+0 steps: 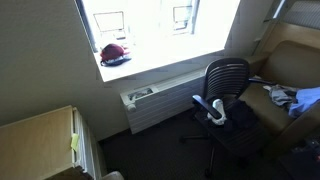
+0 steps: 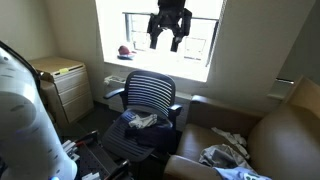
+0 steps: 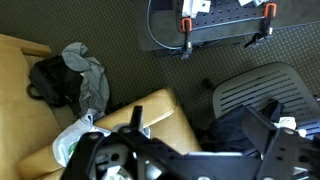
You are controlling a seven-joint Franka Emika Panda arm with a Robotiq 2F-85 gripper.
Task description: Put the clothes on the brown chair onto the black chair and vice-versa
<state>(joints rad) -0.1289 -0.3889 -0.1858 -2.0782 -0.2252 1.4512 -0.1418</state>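
My gripper (image 2: 168, 28) hangs high in front of the window, open and empty, well above both chairs. In the wrist view its fingers (image 3: 137, 118) spread wide at the bottom edge. The black chair (image 2: 150, 92) stands below it with a dark navy piece (image 2: 135, 135) and a small white piece (image 2: 143, 121) on its seat. The brown chair (image 2: 275, 135) is beside it and carries a light blue shirt (image 2: 225, 153). From above, a grey-beige piece (image 3: 92, 80) and a dark item (image 3: 50, 82) also lie on the brown chair (image 3: 160, 115).
A red and dark cap (image 1: 115, 53) sits on the window sill. A radiator (image 1: 160, 105) runs under the window. A pale wooden cabinet (image 2: 60, 85) stands by the wall. A grey plate with red clamps (image 3: 225, 25) shows at the top of the wrist view.
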